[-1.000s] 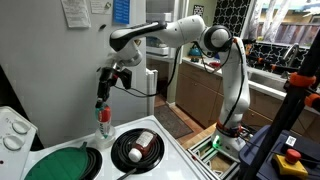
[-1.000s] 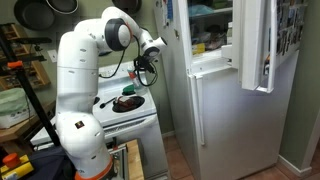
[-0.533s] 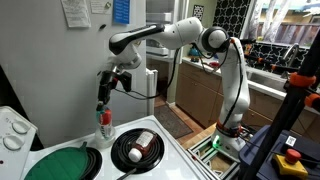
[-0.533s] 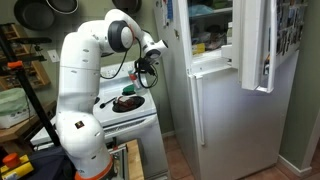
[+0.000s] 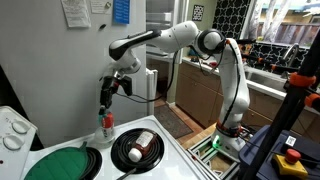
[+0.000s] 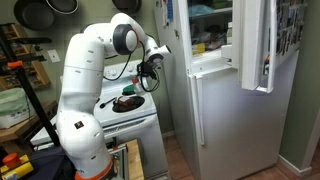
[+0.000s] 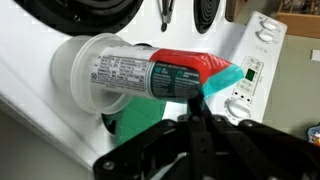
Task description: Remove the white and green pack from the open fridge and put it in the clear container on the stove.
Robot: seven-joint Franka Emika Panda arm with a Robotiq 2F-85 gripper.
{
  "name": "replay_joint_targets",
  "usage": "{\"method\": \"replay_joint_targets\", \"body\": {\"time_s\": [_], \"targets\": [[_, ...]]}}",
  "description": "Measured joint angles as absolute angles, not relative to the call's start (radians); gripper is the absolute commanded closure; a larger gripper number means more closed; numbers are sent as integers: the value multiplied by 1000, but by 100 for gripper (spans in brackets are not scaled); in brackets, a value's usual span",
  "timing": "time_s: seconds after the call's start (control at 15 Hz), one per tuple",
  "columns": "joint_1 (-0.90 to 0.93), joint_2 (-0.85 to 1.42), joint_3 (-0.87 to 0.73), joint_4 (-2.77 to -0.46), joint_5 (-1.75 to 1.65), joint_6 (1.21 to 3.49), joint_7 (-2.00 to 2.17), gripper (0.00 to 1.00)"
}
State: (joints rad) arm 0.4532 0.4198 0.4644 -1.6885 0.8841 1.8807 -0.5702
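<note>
The white, red and green pack (image 7: 165, 72) hangs upright from my gripper (image 5: 106, 108) over the white stove (image 5: 175, 160). In the wrist view the fingers (image 7: 195, 105) are pinched together on the pack's teal end. The pack's white end sits in the mouth of the clear round container (image 7: 68, 72). In an exterior view the pack (image 5: 106, 124) stands low over the stove top between the two burners. The container itself is hard to make out there. The gripper also shows in an exterior view (image 6: 148, 82) above the stove.
A green round cover (image 5: 60, 165) and a black burner pan (image 5: 137, 148) holding a small object lie on the stove. The control knobs (image 5: 15, 128) are at the edge. The fridge (image 6: 215, 90) stands beside the stove with its upper door (image 6: 255, 45) open.
My gripper has come down a little with the pack, bringing its lower end closer to the stove top and into the container.
</note>
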Motion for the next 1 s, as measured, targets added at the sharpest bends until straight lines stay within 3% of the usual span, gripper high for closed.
{"method": "replay_joint_targets", "body": {"time_s": [0.13, 0.2, 0.27, 0.33, 0.93, 1.0], "targets": [[453, 430, 460, -1689, 884, 1881, -569, 98], [453, 435, 460, -1689, 883, 1881, -567, 89], [454, 440, 460, -1689, 883, 1881, -565, 73], [455, 445, 460, -1689, 883, 1881, -563, 70], [456, 455, 461, -1689, 883, 1881, -536, 1], [456, 455, 462, -1689, 883, 1881, -536, 0]]}}
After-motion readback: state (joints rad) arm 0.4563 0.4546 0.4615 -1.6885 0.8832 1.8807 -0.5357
